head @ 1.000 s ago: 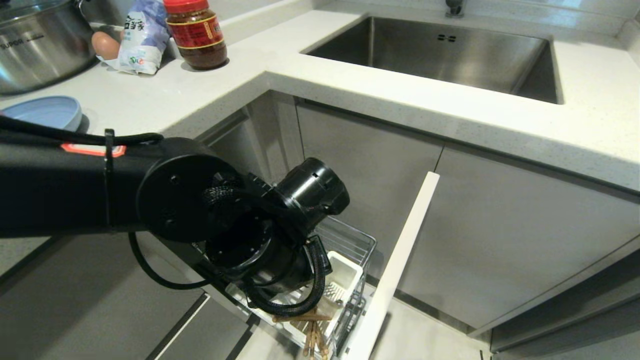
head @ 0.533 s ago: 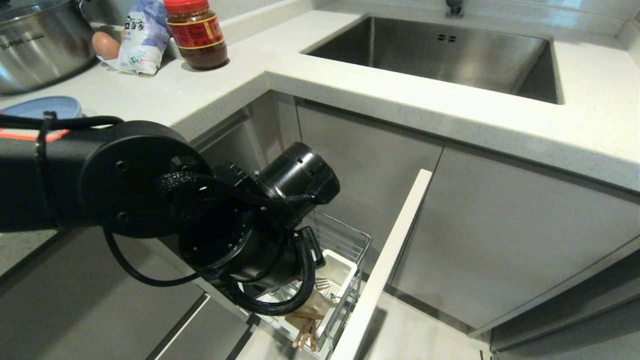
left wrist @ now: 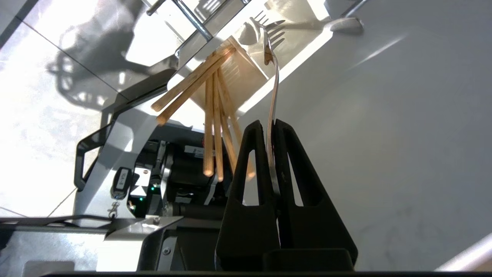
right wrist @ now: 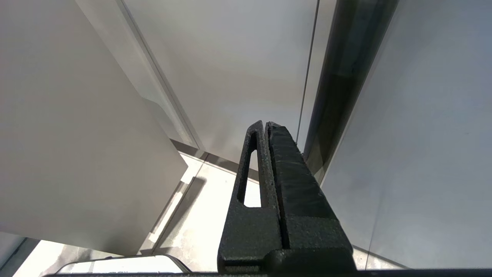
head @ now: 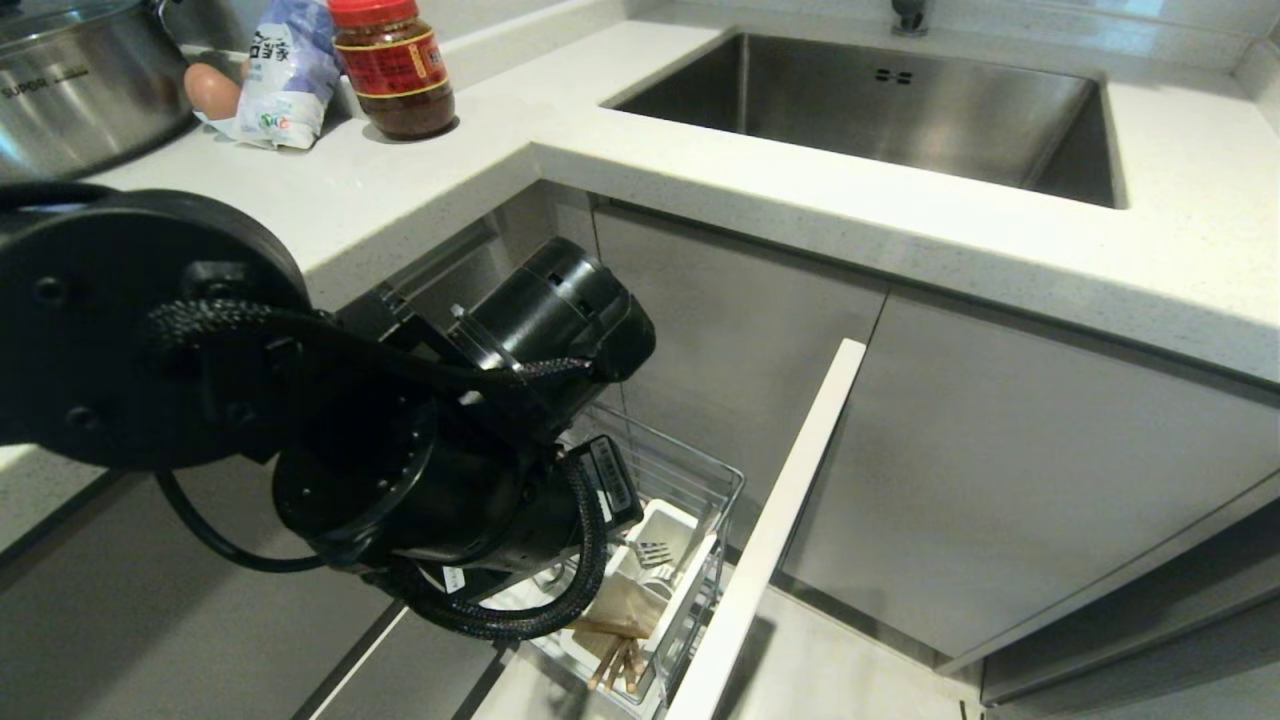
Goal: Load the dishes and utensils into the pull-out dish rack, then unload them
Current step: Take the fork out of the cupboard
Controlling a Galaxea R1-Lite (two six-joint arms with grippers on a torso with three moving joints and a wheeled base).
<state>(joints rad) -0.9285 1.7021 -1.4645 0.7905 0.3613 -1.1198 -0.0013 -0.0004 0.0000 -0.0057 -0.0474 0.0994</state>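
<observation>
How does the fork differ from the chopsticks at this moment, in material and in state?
The fork is silver metal; the chopsticks are light wood. The fork is clamped by its handle in the left end effector; the chopsticks are not gripped and lean loosely in the white utensil cup. The fork is one piece; the chopsticks are several sticks. Both are slim utensils at the cup.

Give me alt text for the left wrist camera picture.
The left hand is shut on the handle of a silver fork, prongs pointing at a white cup in the wire rack. Wooden chopsticks lean out of that cup.
</observation>
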